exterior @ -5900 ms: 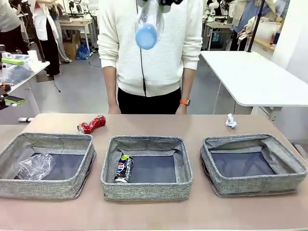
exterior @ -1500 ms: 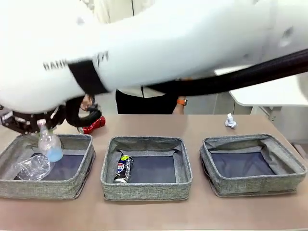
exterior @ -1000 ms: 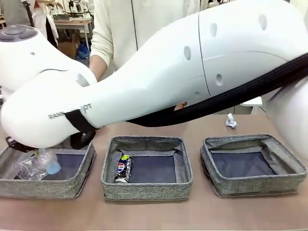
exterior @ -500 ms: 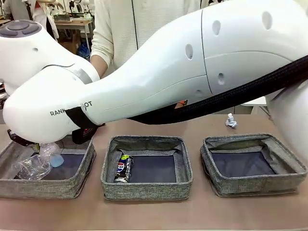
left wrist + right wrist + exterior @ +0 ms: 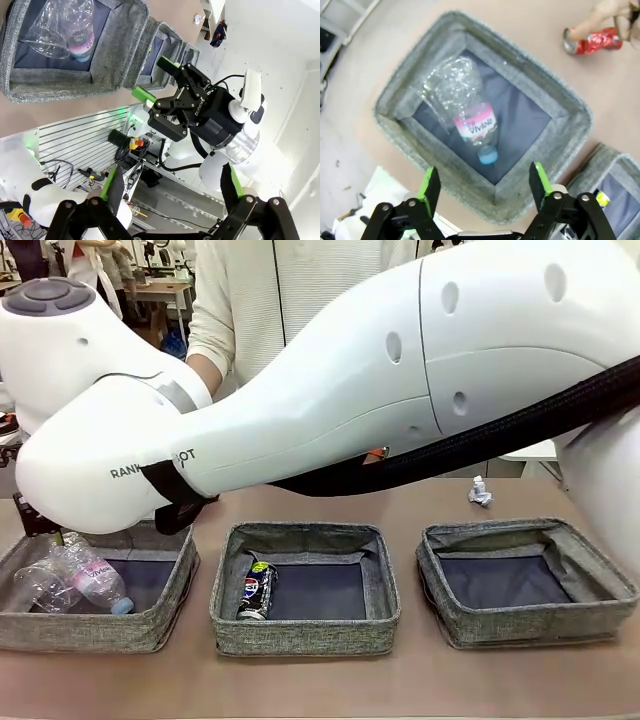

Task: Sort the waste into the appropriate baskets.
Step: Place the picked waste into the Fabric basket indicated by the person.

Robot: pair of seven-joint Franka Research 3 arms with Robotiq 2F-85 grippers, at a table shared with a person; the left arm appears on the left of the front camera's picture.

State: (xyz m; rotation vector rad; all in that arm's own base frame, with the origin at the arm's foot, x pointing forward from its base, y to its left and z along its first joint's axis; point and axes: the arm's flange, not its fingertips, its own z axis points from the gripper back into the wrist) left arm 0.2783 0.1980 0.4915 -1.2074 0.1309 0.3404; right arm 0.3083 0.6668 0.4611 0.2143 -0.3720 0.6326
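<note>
My right gripper [image 5: 484, 200] hangs open above the left basket [image 5: 100, 635], with nothing between its fingers. In that basket the clear bottle with blue cap [image 5: 475, 125] lies on its side against the clear plastic cup [image 5: 445, 80]. The dark can [image 5: 257, 590] lies in the middle basket [image 5: 305, 635]. The right basket [image 5: 530, 625] holds nothing. Behind the left basket, a person's hand [image 5: 615, 12] touches the crushed red can [image 5: 592, 41] on the table. The white paper wad [image 5: 480, 492] sits at the back right. My left gripper [image 5: 169, 200] is open, held off the table's near side.
My right arm [image 5: 400, 380] reaches across the whole front view to the left and hides part of the person and the table's back left. The person stands at the far side. In the left wrist view the right gripper [image 5: 156, 79] shows open, farther off.
The bottle has left my right gripper and now lies flat in the left basket beside the cup. The right gripper has opened and moved down.
</note>
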